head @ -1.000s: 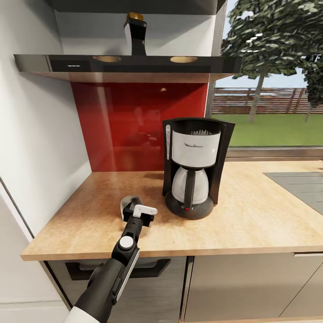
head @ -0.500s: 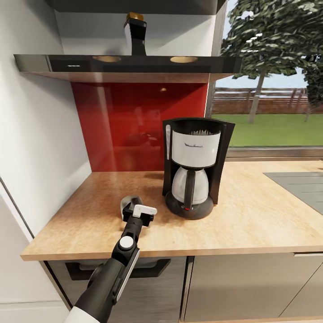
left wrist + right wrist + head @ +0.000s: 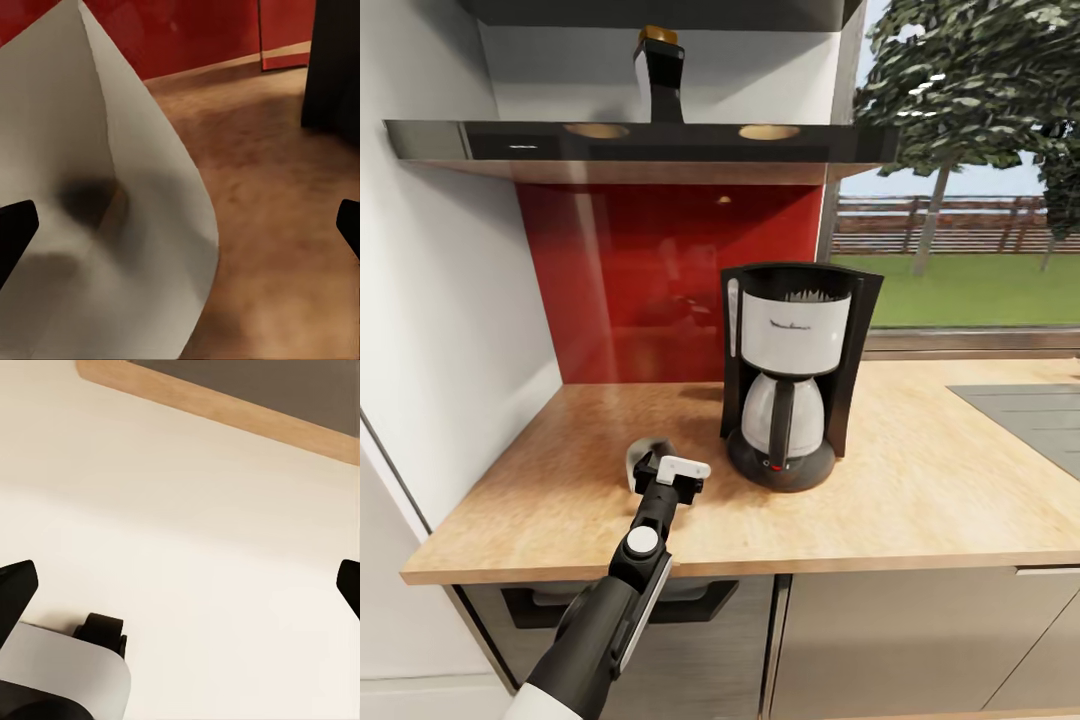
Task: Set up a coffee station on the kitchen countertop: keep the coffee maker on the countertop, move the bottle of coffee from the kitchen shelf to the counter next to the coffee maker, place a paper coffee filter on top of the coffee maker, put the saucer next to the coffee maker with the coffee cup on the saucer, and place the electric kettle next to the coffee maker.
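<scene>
Countertop [image 3: 920, 490] with coffee maker [image 3: 792, 370], filter [image 3: 105, 202]

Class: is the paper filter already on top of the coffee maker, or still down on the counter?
Still on the counter. The filter lies on the wood beside the coffee maker, between the left gripper's open fingers.

Left arm stretched forward, left tool [image 3: 660, 468] spread wide; right tool [image 3: 180, 585] fingers apart

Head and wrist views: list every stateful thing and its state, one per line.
White paper cone filter: lying on the light wood-grain countertop, ungrasped.
Black-and-white drip coffee maker: upright, carafe docked.
Dark gold-capped bottle: upright, on shelf.
Left gripper: jaws open.
Right gripper: jaws open, empty.
</scene>
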Tool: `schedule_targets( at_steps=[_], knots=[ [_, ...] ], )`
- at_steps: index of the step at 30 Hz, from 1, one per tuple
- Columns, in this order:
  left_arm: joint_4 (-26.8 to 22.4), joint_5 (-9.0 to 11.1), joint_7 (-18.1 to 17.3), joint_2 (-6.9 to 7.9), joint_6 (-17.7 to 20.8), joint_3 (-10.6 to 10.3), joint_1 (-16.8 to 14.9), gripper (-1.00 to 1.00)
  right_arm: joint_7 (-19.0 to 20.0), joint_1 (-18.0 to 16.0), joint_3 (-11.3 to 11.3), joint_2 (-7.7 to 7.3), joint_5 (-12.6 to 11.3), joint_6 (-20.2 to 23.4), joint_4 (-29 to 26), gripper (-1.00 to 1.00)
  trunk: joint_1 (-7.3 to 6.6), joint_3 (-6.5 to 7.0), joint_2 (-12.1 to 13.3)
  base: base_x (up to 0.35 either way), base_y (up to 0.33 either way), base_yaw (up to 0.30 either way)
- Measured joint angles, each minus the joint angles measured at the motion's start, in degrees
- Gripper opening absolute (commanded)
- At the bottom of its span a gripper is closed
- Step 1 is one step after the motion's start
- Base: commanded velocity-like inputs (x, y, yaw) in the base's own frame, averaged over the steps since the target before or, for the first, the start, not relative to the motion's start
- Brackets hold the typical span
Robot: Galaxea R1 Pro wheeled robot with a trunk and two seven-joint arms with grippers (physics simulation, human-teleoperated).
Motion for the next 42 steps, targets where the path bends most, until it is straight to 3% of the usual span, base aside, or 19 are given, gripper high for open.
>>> schedule_targets(
  at_steps=[42],
  knots=[
    [0.26,0.02,0.05,0.0,0.06,0.02,0.0,1.0,-0.02,0.0,-0.01,0.0,0.0,-0.01,0.0,1.0,0.01,0.0,0.0,0.035,-0.025,0.0]
  ],
)
